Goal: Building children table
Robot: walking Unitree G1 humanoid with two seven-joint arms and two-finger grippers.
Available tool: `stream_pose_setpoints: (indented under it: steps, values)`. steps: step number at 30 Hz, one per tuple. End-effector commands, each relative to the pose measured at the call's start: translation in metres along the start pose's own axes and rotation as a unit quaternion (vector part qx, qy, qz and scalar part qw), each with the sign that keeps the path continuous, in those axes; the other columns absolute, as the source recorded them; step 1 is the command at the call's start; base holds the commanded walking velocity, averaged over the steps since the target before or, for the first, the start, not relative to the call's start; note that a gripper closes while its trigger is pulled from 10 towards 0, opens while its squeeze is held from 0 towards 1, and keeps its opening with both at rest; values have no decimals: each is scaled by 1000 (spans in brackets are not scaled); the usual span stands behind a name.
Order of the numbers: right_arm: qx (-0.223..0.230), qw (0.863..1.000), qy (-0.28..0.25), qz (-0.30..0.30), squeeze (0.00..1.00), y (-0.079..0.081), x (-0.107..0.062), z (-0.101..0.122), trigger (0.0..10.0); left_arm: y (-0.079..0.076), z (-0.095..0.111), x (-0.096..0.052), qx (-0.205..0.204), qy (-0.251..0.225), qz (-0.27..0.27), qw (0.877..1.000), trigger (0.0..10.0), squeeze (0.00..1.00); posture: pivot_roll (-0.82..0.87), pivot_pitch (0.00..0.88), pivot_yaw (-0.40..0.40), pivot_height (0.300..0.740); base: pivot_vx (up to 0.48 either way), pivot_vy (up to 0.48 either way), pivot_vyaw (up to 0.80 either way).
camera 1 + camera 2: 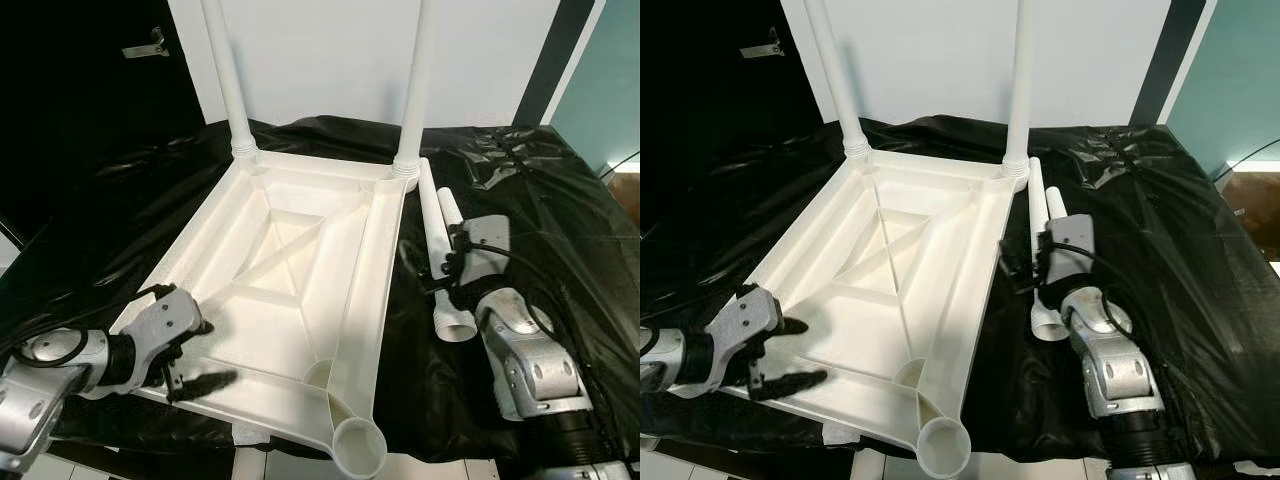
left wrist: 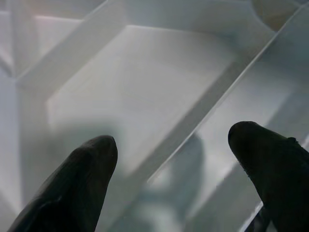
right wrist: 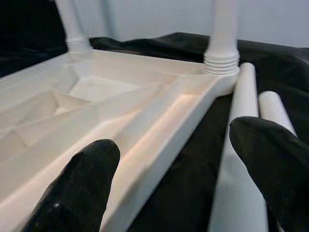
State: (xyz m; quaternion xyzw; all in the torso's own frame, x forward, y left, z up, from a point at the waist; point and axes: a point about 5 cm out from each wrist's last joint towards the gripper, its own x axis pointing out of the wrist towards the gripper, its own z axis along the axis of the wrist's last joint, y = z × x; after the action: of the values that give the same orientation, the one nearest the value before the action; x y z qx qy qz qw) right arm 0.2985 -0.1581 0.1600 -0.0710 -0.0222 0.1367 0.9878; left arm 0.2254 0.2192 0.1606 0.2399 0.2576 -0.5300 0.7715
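— Tabletop point(image 1: 290, 270), white plastic, lies upside down on the black sheet point(image 1: 560, 200), ribs up. Two legs point(image 1: 415, 90) stand screwed into the far corners; two loose legs point(image 1: 440, 250) lie side by side just right of it.

— And the hands?

— Right hand point(image 1: 440, 270) sits over the loose legs with its fingers spread, gripping nothing. Left hand point(image 1: 195, 355) hovers at the near left edge of the tabletop, fingers also apart, empty.

— So the next step?

— Probably picking up a loose leg. I'd close on the nearer one around its middle so it doesn't swing, then carry its threaded end to the near right socket point(image 1: 358, 445). The left hand could press down on the frame so it doesn't slide.

— Anything awkward about the surface?

— The sheet is glossy and wrinkled; round legs may roll, and the tabletop may slip. The near socket overhangs the desk edge. Behind are a white wall point(image 1: 320, 60), a black panel on the left, teal on the right.
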Motion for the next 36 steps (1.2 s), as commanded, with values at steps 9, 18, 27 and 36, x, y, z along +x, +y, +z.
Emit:
stream_pose_setpoints:
  steps: [9,18,27,36]
  values:
    - [-3,997,10,80,0,22,-15,1,10000,0,-8,19,30,58,34,997,10000,0,-36,41,24,740,0,0,0]
    - [-2,997,13,70,0,20,-17,4,10000,17,-5,46,17,66,127,990,10000,0,-37,44,29,740,0,0,0]
    - [-9,998,17,64,0,16,-19,6,10000,18,-8,50,-30,84,132,987,0,0,-42,46,38,740,0,0,0]
    - [-7,998,22,61,0,15,-18,6,10000,28,-12,45,-42,101,160,981,0,0,-39,44,32,740,0,0,0]
